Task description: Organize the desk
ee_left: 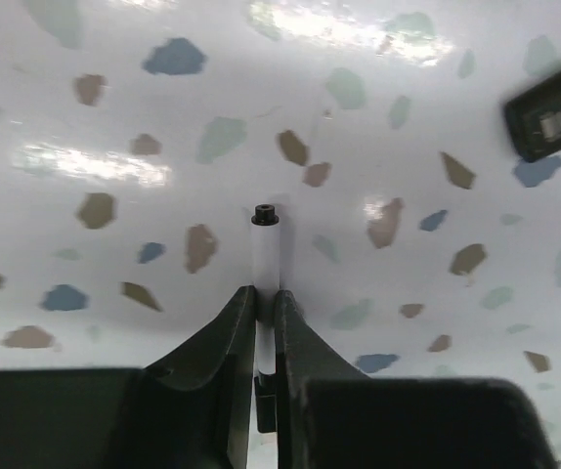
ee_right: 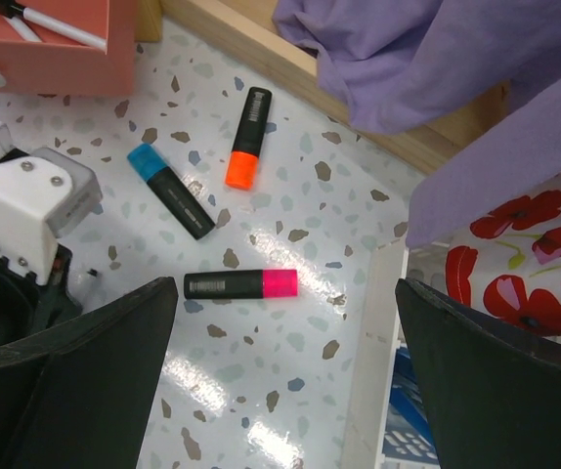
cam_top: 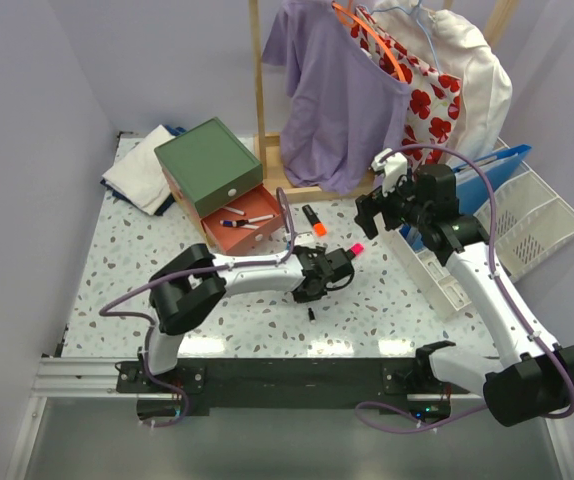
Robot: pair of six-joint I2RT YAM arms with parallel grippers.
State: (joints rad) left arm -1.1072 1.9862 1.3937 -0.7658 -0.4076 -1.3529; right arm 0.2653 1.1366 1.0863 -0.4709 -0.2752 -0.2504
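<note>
Left gripper (ee_left: 266,293) clamped on thin white pen (ee_left: 265,249), low over middle of the desk (ee_left: 408,127); looks like pick-up, next needs a lift and carry, probably to open pink drawer (cam_top: 242,228) far-left. Right gripper (ee_right: 285,290) wide open, empty, above pink highlighter (ee_right: 232,284); orange highlighter (ee_right: 246,137) and blue highlighter (ee_right: 170,191) lie loose nearby, could clutter the path

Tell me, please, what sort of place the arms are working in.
Most likely a mock home-office corner in a robot lab: a speckled desk boxed in by plain walls, a wooden clothes rack hung with shirts, and a drawer box with highlighters scattered nearby.
</note>
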